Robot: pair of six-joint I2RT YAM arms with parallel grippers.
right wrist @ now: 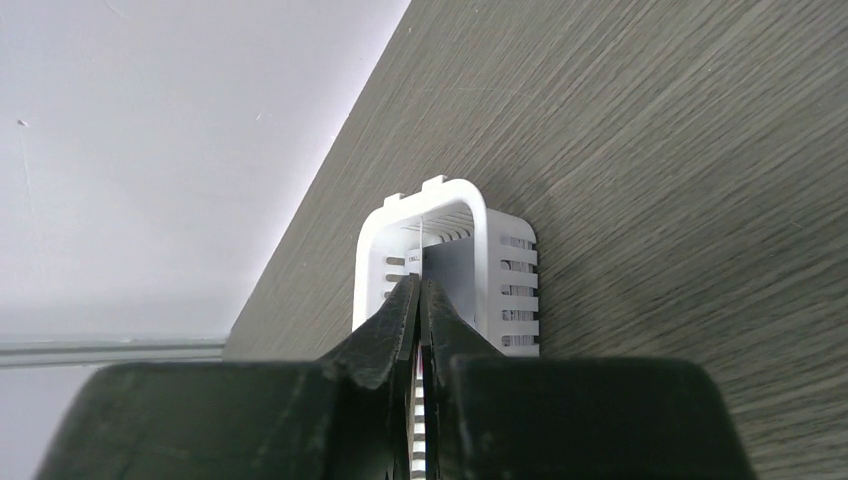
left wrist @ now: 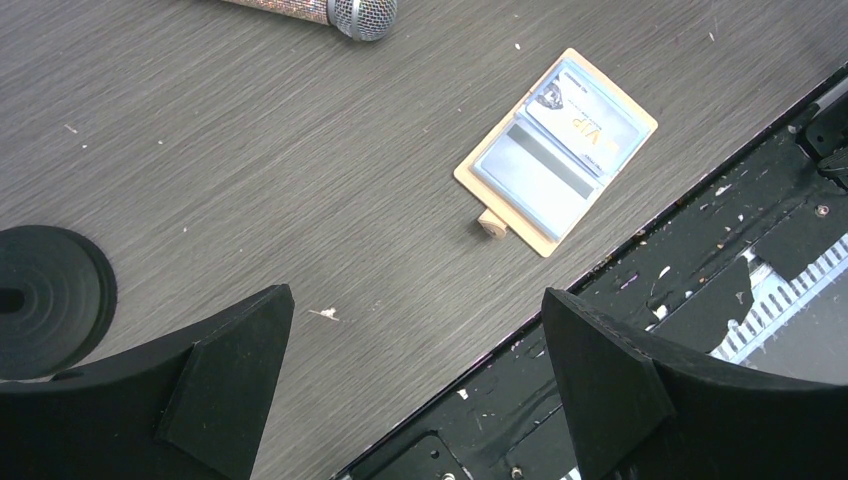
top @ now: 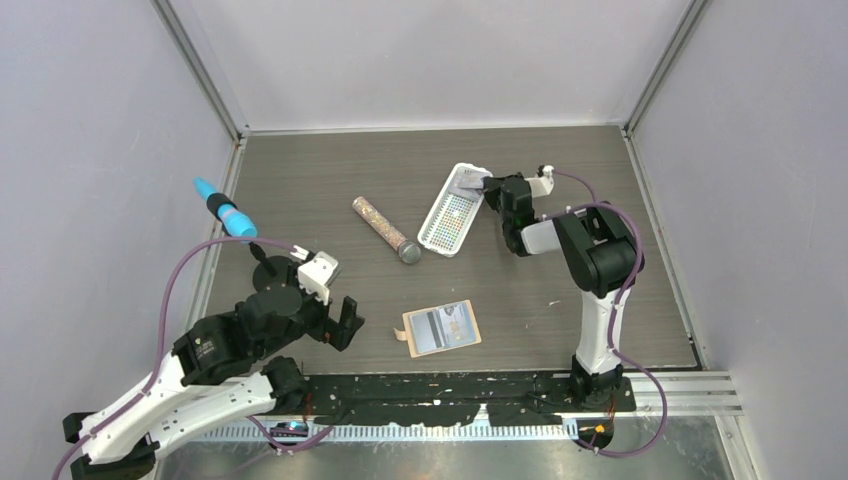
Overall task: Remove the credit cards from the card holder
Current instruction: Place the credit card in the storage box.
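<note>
Closest to us, the left pincer (left wrist: 415, 300) stands wide open, its black fingers (left wrist: 225, 370) far apart and holding nothing, well above the desk (left wrist: 250, 150) near its front edge. Just beyond it lies the card holder (left wrist: 505, 208), spread flat, with its little tab on the side facing that pincer. Two cards sit in its pockets, side by side: the striped card (left wrist: 535, 175) next to the tab and the VIP card (left wrist: 585, 118) on the other half. From above, the holder rests near the front edge of the desk, between the two arm bases.

Farther in lies a glittery tube (top: 385, 229) with a metal cap, and just beside its capped end is a white slotted basket (top: 448, 225). The right pincer (top: 487, 186) reaches into the basket's far end, well apart from the holder. Its fingers are pressed almost together on a grey card (right wrist: 458, 275), which stands inside the basket. A black disc (top: 268, 270) sits by the left arm.
</note>
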